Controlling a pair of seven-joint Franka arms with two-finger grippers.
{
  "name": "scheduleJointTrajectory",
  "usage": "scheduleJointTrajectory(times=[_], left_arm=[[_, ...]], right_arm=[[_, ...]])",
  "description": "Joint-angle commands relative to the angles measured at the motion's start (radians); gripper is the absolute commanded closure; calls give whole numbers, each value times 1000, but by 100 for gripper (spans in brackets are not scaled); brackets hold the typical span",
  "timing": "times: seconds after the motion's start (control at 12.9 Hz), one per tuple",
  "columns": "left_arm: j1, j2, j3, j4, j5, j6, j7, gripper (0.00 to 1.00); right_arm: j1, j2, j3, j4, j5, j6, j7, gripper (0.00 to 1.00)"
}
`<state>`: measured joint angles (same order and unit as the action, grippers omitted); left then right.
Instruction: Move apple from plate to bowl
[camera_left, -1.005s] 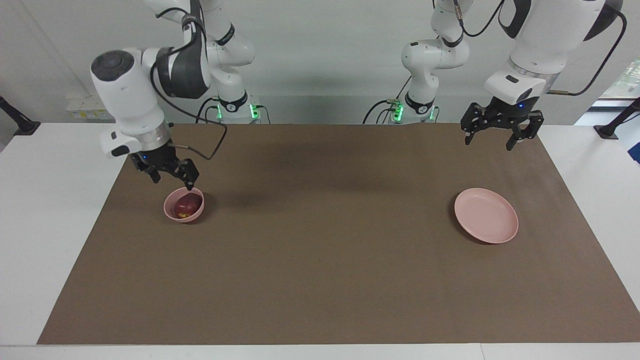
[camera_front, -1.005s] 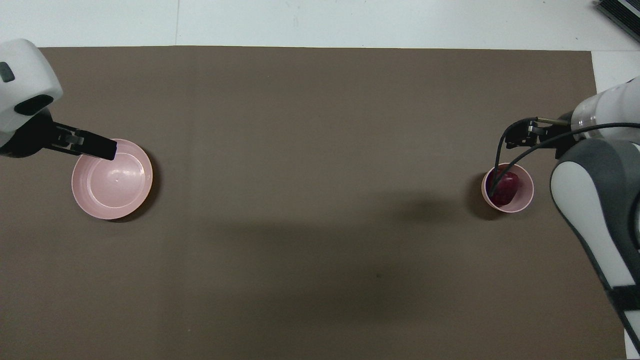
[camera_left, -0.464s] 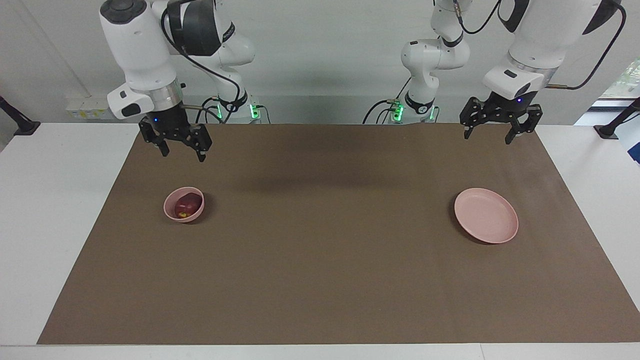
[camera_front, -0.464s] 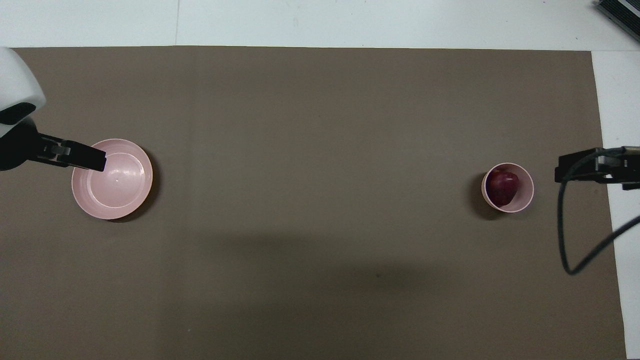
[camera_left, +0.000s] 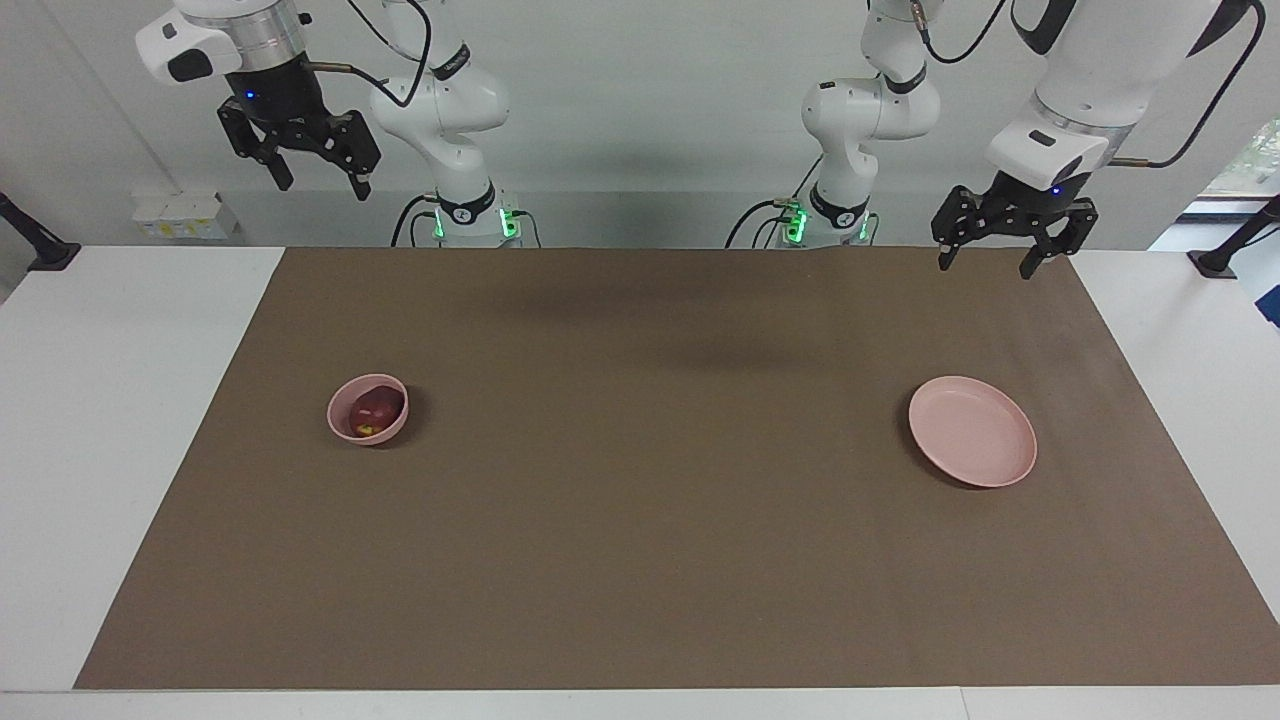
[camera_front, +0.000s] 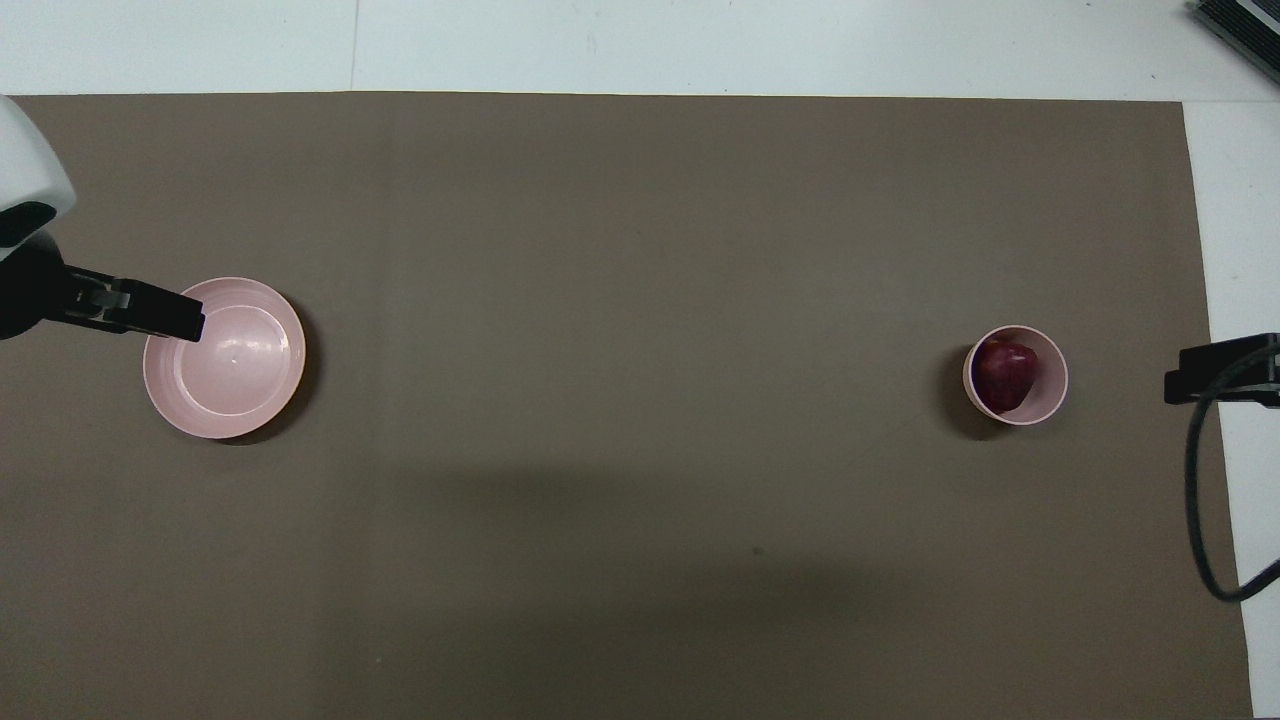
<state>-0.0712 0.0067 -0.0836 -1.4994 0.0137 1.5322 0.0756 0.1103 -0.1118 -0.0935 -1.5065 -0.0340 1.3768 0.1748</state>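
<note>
The apple sits inside the bowl toward the right arm's end of the table, well apart from the bare plate (toward the left arm's end). Both grippers hang high by the robots' edge, fingers spread and holding nothing: the right gripper near its corner, the left gripper near the other.

Apple: small, dark red with a yellowish patch, lying inside the bowl. Bowl: small, deep, pale pink, upright on the brown mat, toward the right arm's end. Plate: wide, shallow, pale pink, flat on the mat, nothing on it, well apart from the bowl, toward the left arm's end.
</note>
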Motion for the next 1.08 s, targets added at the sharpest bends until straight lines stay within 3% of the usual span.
scheduleJointTrajectory(times=[0.0,0.23,1.01], left_arm=[[1,-30,8,-28,-12,-36,-5,0],[1,-34,8,-19,-12,-87,-10,0],[2,-86,33,-1,-47,-78,-11,0]], right_arm=[[-9,-25,1,-40,23,28,-85,0],[-3,-25,3,-34,60,18,-98,0],[-9,-23,-5,-32,60,18,-97,0]])
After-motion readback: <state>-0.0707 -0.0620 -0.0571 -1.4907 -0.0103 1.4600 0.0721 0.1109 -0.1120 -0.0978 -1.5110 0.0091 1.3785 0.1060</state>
